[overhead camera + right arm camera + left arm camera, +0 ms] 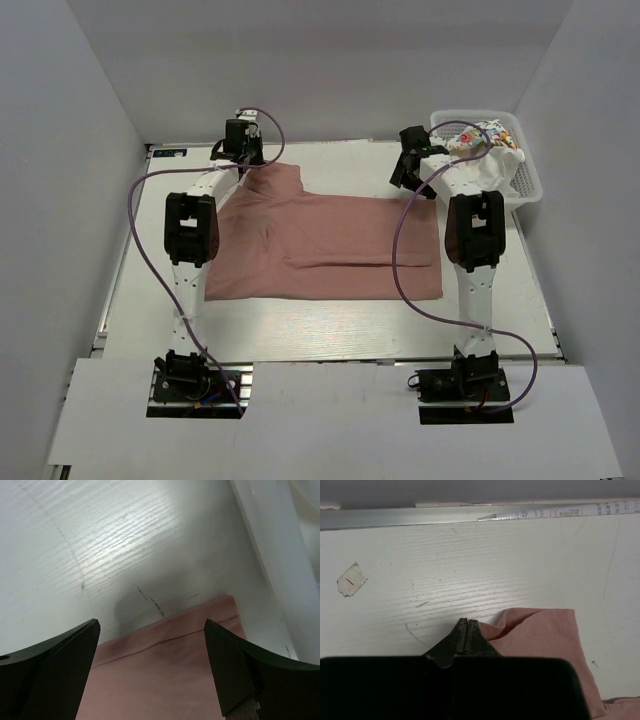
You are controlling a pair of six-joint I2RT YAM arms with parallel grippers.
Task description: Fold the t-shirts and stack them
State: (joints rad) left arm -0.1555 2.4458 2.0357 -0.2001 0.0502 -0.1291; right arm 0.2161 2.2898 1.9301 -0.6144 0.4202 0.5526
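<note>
A dusty pink t-shirt [330,245] lies spread flat on the white table, one sleeve pointing to the far left. My left gripper [248,160] is at that sleeve's end. In the left wrist view the left gripper [466,622] has its jaws closed together on the folded corner of the pink sleeve [545,635]. My right gripper [408,178] is open just above the shirt's far right corner, next to the basket. In the right wrist view the right gripper [151,623] is spread wide and empty over the pink hem [165,680]. White t-shirts, one with multicoloured print [478,140], are heaped in the basket.
The white lattice basket [528,188] stands at the far right corner; its wall [270,555] shows close to the right gripper. A metal rail [420,517] marks the table's far edge. A scrap of tape [351,580] is stuck on the table.
</note>
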